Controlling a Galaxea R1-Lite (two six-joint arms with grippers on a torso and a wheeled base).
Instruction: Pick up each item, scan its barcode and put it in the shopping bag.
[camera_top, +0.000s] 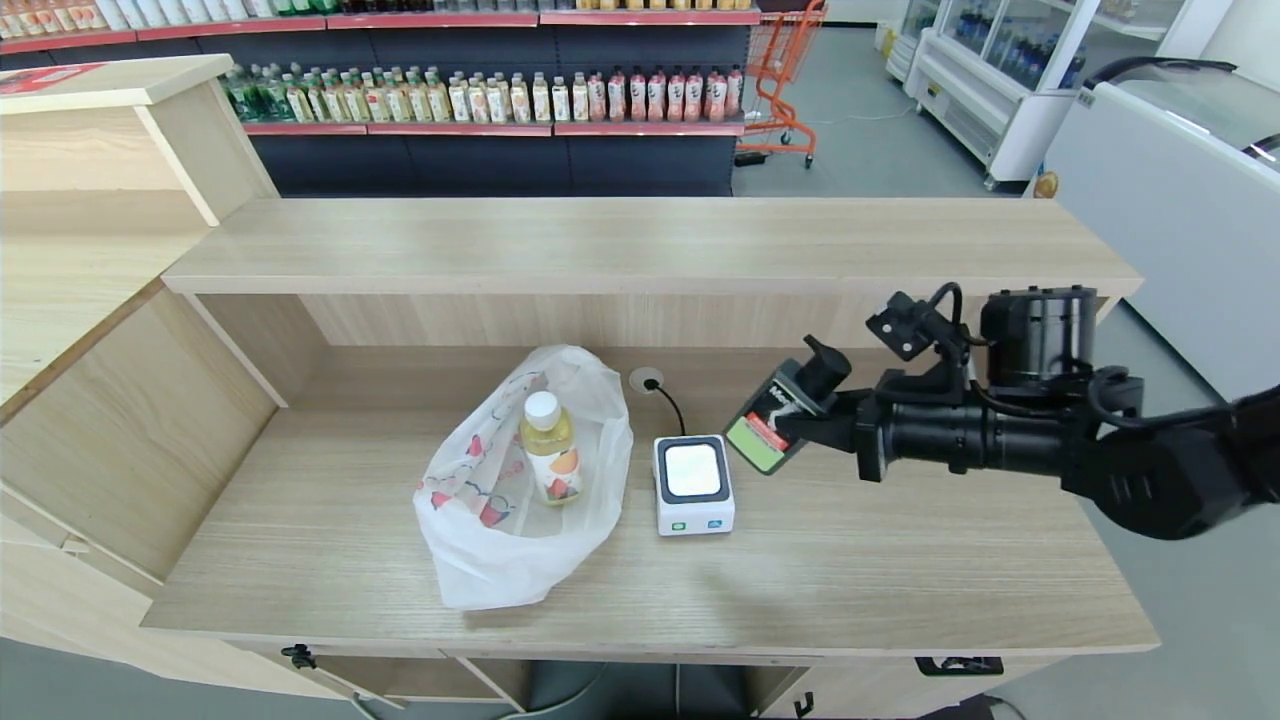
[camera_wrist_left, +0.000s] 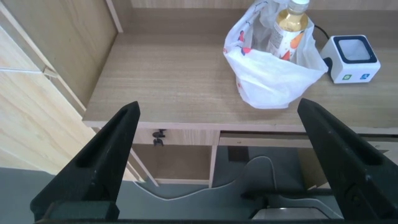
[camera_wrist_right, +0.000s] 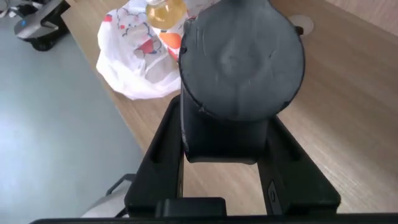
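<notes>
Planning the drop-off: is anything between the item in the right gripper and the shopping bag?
Only the scanner sits on the counter between the held bottle and the shopping bag. A juice bottle stands inside it.

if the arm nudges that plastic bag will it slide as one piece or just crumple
Probably crumples: the shopping bag is thin, wrinkled film slumped on the counter, so it looks floppy and light. The bottle standing inside likely anchors it, though a push might tip that tall, narrow bottle.
</notes>
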